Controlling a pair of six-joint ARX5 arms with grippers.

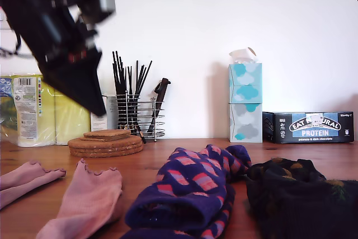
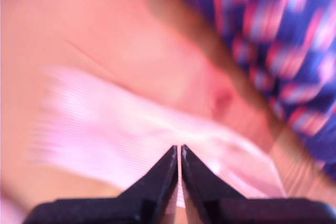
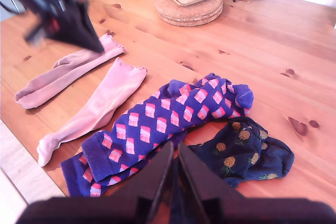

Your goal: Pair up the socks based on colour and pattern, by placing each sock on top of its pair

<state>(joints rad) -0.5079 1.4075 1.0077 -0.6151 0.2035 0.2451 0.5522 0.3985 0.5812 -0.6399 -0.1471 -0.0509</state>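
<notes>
- On the wooden table [image 3: 262, 40], two pale pink socks [image 3: 97, 106] lie at the exterior view's left, apart from each other. One runs with its frilled cuff toward the cork mats [image 3: 189, 6] and its toe toward the near table edge. The other [image 3: 63, 77] lies more crosswise.
- The navy socks [image 3: 163, 121] with pink-orange patches lie stacked in the middle. Their long axis runs from the near edge toward the exterior view's right.
- The dark socks [image 3: 244, 153] with brownish dots lie bunched at the exterior view's right, touching the navy pair.
- My first gripper [image 2: 180, 153] hangs above the pink socks, tips pointing down and pressed together, with nothing between them. Its view is blurred.
- My second gripper [image 3: 175, 150] hovers over the near end of the navy socks, its tips almost meeting, holding nothing.
- In the exterior view the first arm [image 1: 61, 43] is blurred and cut off at the top.
</notes>
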